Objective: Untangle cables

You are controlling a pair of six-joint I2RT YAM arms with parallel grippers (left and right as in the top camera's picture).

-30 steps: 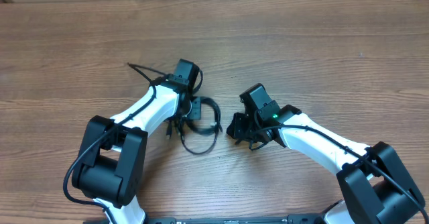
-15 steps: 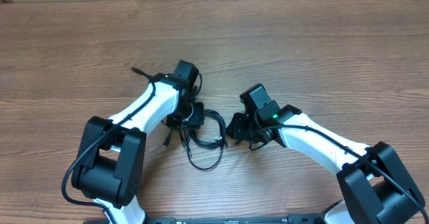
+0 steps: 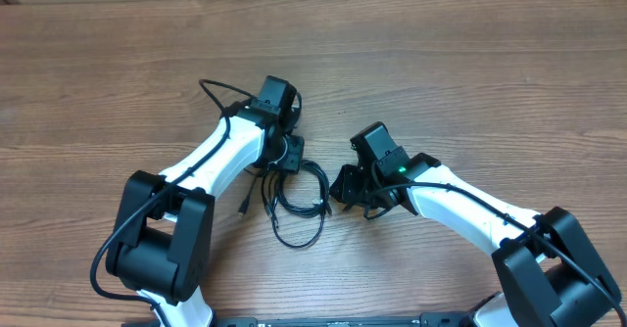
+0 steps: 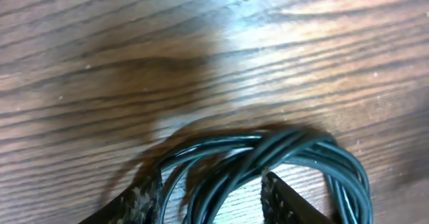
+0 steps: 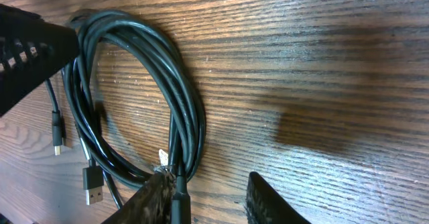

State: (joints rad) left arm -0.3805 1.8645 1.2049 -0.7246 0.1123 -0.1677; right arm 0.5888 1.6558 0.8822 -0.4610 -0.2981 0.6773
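Observation:
The cables (image 3: 300, 198) lie as a coil of thin black loops on the wooden table between my two arms. In the left wrist view the cables (image 4: 268, 157) arch over the wood, and some strands run loosely between the spread fingers of my left gripper (image 4: 209, 200), which is open at the coil's upper left (image 3: 286, 161). My right gripper (image 5: 211, 200) is also open at the coil's right edge (image 3: 338, 185). One strand runs along its left finger (image 5: 157, 197), and bare wood shows between the fingers. A USB plug (image 5: 94, 184) and a smaller plug (image 5: 59, 137) lie beside the coil.
The table (image 3: 470, 82) is brown wood grain. The left arm's own thicker black wire (image 3: 217, 97) loops out behind its wrist. A loose plug end (image 3: 243, 208) sticks out left of the coil, near the left arm.
The left gripper's jaws have spread apart and it has shifted slightly back and right. The coil has settled lower and wider on the table. The right arm has hardly moved.

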